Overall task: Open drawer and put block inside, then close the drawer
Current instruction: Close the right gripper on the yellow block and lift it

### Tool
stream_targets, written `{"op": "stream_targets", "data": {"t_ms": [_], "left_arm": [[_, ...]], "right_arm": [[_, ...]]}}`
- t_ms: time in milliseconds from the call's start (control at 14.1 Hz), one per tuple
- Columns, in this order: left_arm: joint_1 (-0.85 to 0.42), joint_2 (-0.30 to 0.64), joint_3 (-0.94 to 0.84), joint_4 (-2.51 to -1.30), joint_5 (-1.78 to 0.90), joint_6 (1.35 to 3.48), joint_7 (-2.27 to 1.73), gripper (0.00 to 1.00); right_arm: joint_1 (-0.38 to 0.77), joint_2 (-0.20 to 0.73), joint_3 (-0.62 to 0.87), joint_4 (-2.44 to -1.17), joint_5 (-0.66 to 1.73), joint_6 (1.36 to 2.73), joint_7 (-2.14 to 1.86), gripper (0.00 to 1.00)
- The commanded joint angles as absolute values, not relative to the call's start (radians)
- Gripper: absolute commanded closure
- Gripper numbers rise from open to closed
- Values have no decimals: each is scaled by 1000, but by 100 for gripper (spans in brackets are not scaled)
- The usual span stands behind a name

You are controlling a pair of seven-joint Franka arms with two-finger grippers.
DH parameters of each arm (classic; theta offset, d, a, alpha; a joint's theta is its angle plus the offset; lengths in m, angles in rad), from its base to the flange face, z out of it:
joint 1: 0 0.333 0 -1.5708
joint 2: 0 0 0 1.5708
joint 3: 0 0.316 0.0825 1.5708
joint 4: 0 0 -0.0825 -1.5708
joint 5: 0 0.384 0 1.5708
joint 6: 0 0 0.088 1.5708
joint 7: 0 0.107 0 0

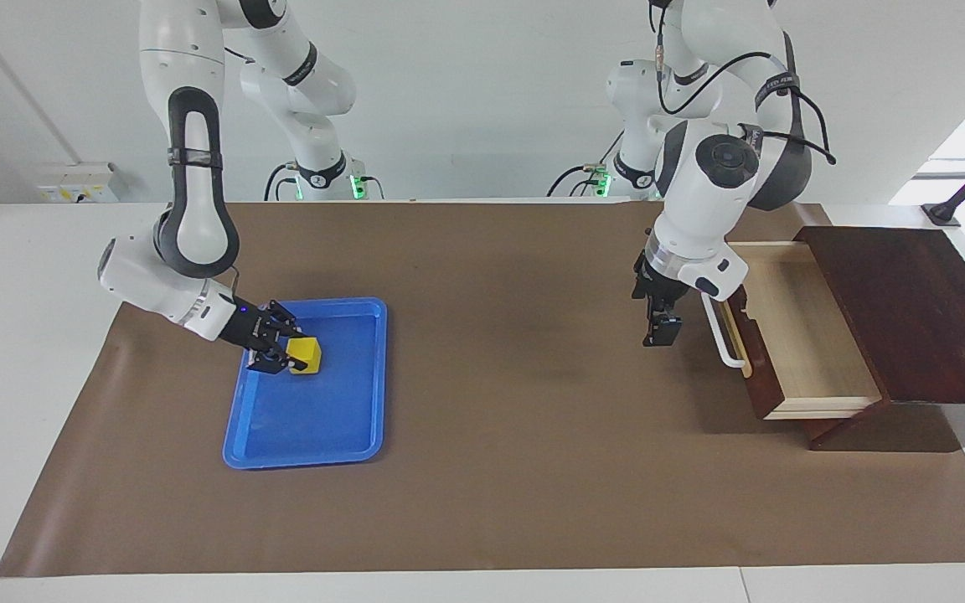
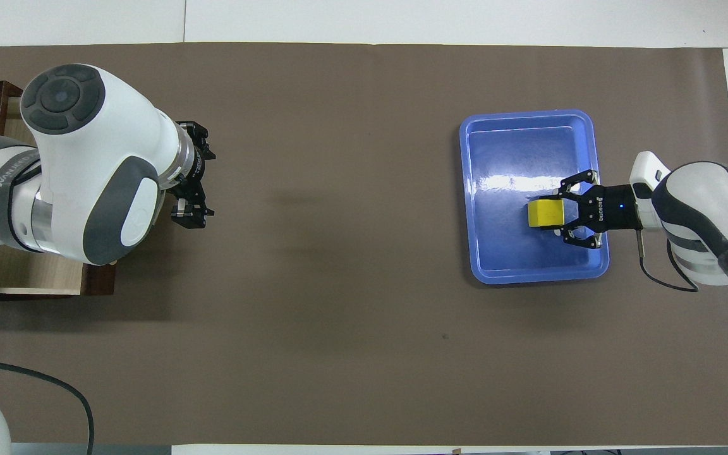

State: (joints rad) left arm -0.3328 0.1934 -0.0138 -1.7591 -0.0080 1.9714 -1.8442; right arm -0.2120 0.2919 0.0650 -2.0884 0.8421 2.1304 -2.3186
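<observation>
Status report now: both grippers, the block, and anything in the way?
Right gripper shut on block in blue tray. Left gripper open, waiting above mat beside handle of open drawer. Nothing blocks the way.
</observation>
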Motion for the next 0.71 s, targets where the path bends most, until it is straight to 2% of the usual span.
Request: {"op": "stream_targets", "data": {"t_ms": [0, 283, 636], "left_arm": [[-330, 161, -11, -1801, -21, 1997, -1853, 0], [-328, 153, -11, -1818, -21, 1999, -1844, 0], [-327, 153, -11, -1818, -21, 2000, -1841, 0]], "right_arm": [[-184, 293, 68, -2022, 864, 2059, -2238, 100], [-108, 293, 69, -1947, 862, 2020, -2079, 100], [58, 293, 69, -1885, 931, 2037, -1901, 100]]}}
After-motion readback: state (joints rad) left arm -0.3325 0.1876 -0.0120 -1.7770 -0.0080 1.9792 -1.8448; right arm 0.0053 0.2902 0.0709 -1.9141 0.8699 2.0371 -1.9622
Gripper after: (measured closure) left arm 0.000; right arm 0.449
